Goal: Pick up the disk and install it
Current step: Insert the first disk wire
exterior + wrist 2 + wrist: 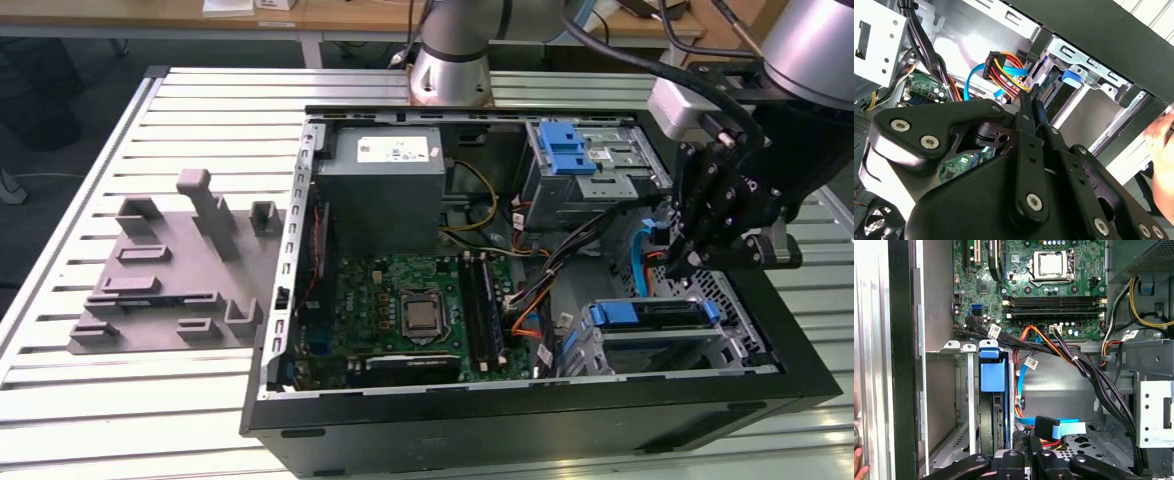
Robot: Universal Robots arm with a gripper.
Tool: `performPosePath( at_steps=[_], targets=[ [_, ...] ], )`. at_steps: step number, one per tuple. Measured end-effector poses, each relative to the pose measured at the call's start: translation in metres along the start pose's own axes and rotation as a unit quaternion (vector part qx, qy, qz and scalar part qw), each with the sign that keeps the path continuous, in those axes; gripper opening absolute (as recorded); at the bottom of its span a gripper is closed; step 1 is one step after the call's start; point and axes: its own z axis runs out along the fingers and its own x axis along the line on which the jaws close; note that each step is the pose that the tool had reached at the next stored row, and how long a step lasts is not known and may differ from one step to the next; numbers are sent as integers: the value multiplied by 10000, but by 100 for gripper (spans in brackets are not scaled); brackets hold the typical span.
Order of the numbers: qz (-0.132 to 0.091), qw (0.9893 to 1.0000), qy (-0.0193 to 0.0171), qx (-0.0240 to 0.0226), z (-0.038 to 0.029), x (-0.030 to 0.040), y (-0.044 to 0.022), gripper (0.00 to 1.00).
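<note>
**A:** What's in frame, biggest first?

**B:** Slatted counter (160, 110), open computer case (534, 415) lying on it, mid-frame to lower right of the exterior view. Grey fixture plate (167, 275) sits on the counter at centre left, apart from the case.

**A:** Inside the case?

**B:** Grey power supply box (387, 190) upper centre, green motherboard (400, 315) below it. Silver drive cage with blue latch (581, 150) upper right of centre.

**A:** Disk?

**B:** Seated edge-on in the lower drive bay (654, 330), lower right of the exterior view. Only its blue frame tab and dark edge are visible. In the first wrist view the disk (992, 390) stands in the bay, lower left of centre.

**A:** Gripper?

**B:** Gripper (707, 255) hangs over the case's right side, just above that bay. In the second wrist view its fingers (1030, 107) are nearly closed, something thin between them. Blue data cable (1064, 427) and red-yellow power wires (1004, 67) lie just past the tips.

**A:** Anything else?

**B:** A person's hand (1161, 155) at the right edge of the second wrist view, outside the case.
</note>
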Motion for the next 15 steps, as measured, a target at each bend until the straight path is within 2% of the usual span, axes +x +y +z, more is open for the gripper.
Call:
performPosePath(
  at_steps=[2,15],
  targets=[
    [-1,10000,2,-28,0,-1,-9,16],
    [-1,10000,1,-30,53,81,-11,16]
  ],
)
